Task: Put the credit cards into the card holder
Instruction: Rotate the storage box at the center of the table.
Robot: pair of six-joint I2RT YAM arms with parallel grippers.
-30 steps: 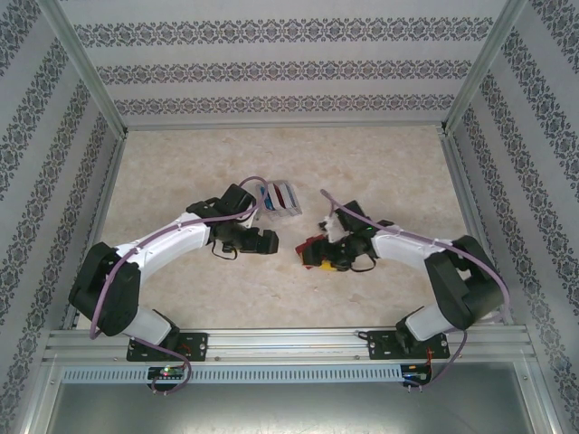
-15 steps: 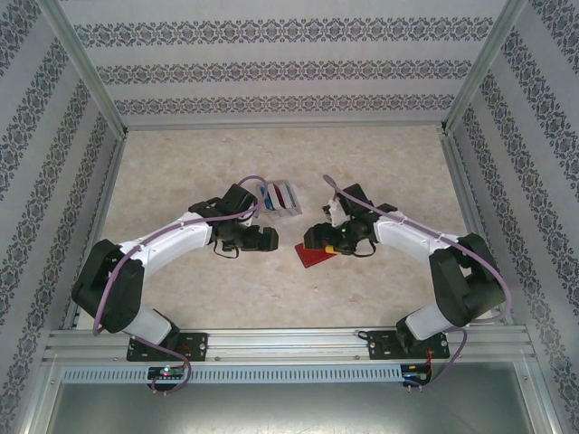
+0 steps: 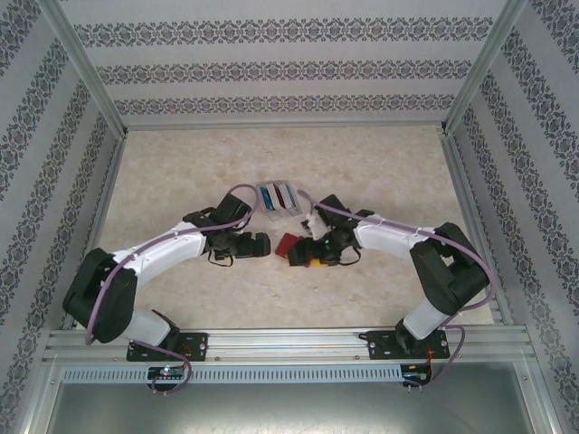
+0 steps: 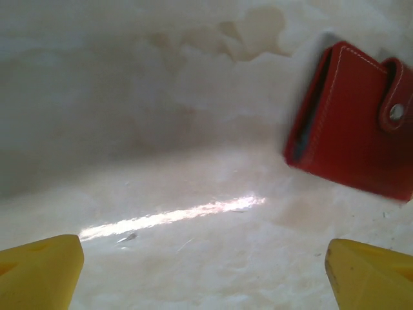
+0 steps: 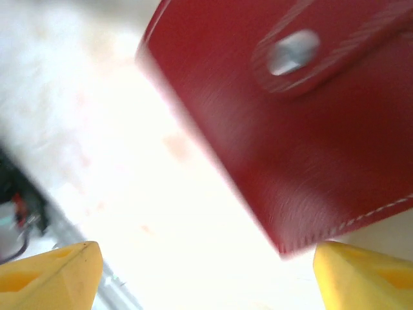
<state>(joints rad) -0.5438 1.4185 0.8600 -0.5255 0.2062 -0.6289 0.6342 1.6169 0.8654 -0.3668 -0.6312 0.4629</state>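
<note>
A: Where is the card holder at this moment?

B: The card holder [image 3: 286, 244] lies flat on the table [image 3: 181, 172], near the middle, between the ends of the two arms. It is folded shut, and its snap tab [image 4: 396, 111] is fastened over the front.

A: Does one of the claws hold it?

B: No. The left gripper [image 4: 205, 274] is released. Its yellow fingertips [image 4: 40, 271] stand wide apart in the two lower corners of the left wrist view, and between them is bare table. The card holder lies ahead of this gripper, up and to the right, apart from both fingertips.

A: And the right one?

B: The right gripper [image 5: 206, 274] is released too, with its fingers spread wide and nothing between them. In the right wrist view the card holder is very close and blurred. Its lower corner comes down just beside the fingertip on the right of that view. I cannot tell if they touch.

A: Where are the credit cards?

B: The credit cards [image 3: 269, 193] stand on edge in a clear slotted tray [image 3: 280, 208], just behind the two grippers and farther from the arm bases than the card holder. I can see blue ones and pale ones. The tray is near the card holder but apart from it.
</note>
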